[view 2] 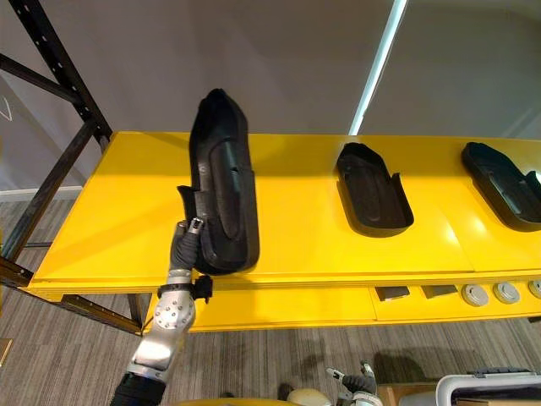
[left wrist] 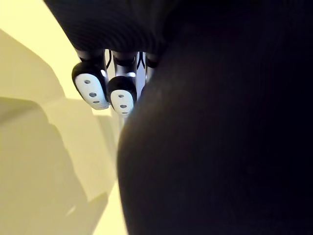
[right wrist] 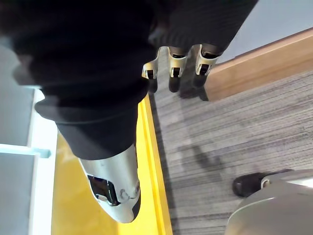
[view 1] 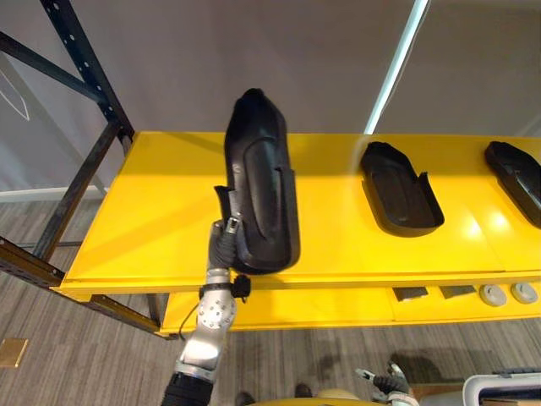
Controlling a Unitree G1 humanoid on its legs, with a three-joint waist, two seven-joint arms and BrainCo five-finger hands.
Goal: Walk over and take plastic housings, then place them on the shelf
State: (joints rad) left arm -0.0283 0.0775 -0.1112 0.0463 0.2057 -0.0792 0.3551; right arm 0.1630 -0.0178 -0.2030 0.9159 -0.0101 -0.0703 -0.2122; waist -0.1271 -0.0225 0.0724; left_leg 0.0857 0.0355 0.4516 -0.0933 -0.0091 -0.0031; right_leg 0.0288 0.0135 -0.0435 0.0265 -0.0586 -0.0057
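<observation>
My left hand (view 1: 223, 244) is shut on the lower end of a long black plastic housing (view 1: 260, 182). It holds the housing upright over the left-middle of the yellow shelf (view 1: 144, 220). Beside the dark bulk of this housing (left wrist: 220, 147), the left hand's fingertips (left wrist: 121, 95) rest against its edge, with yellow shelf behind them. Two more black housings lie flat on the shelf, one right of centre (view 1: 399, 188) and one at the far right (view 1: 517, 178). My right hand (right wrist: 173, 63) hangs low by the floor with relaxed fingers and holds nothing. It also appears at the bottom of the eye views (view 2: 351, 382).
A dark metal rack frame (view 1: 84, 76) rises at the shelf's left end. A lower yellow shelf holds at least three grey round discs (view 1: 507, 293) and small dark pieces (view 1: 410, 293). Grey wood-pattern floor (right wrist: 234, 137) lies in front, with a grey wall behind.
</observation>
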